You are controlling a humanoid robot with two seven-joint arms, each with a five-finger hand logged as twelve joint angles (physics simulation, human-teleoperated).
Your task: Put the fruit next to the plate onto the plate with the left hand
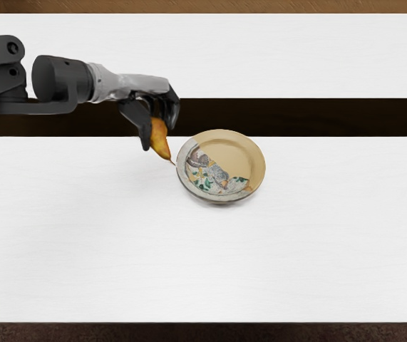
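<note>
The left arm [68,82] is reaching in from the left edge, stretching across the far part of the white table [189,263]. The left hand [153,110] is hanging just left of the plate [257,151], and it is gripping the fruit [160,140]. The dark fingers [145,132] are curling narrowly around the fruit's upper part, one on its left side and the others wrapping over its top.

The fruit is orange-yellow and pear-shaped. It is pointing down from the hand and tilting, with its thin tip aiming right, towards the plate's left rim. The tip is sitting just beside that rim, outside the plate. Whether the tip is touching the rim or the table, I cannot tell from this angle.

The plate is lying flat near the middle of the table, showing a tan inside with a grey, green and orange pattern across its near-left half. Nothing is lying on it.
</note>
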